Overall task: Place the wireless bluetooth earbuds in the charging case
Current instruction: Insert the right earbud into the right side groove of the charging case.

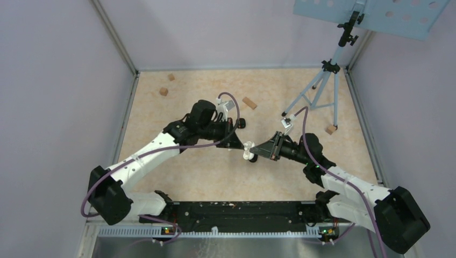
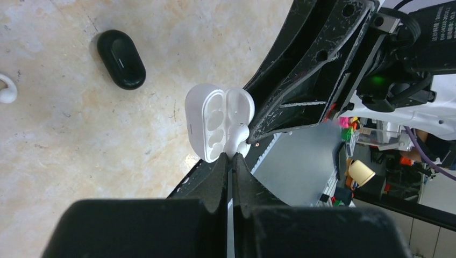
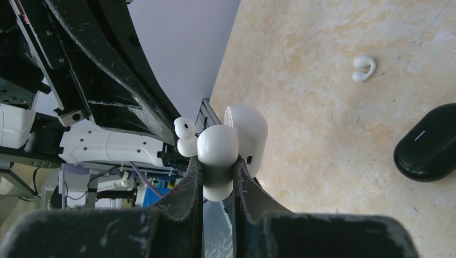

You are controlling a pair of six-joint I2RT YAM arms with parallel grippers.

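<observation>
A white charging case point(image 2: 211, 119) is held open in the air, with empty cavities showing in the left wrist view. My right gripper point(image 3: 218, 167) is shut on this white case point(image 3: 219, 156) from the side. My left gripper point(image 2: 232, 159) is shut on the stem of a white earbud point(image 2: 240, 135), whose bud touches the case's open face. The same earbud point(image 3: 185, 134) shows beside the case in the right wrist view. In the top view the two grippers, left point(image 1: 240, 144) and right point(image 1: 258, 152), meet at the case point(image 1: 249, 152). Another white earbud point(image 3: 364, 68) lies on the table.
A shut black case point(image 2: 121, 59) lies on the table near the grippers; it also shows in the right wrist view point(image 3: 427, 142). Tan wooden blocks point(image 1: 249, 102) point(image 1: 163, 91) point(image 1: 330, 129) are scattered at the back. A tripod point(image 1: 322, 86) stands at the back right.
</observation>
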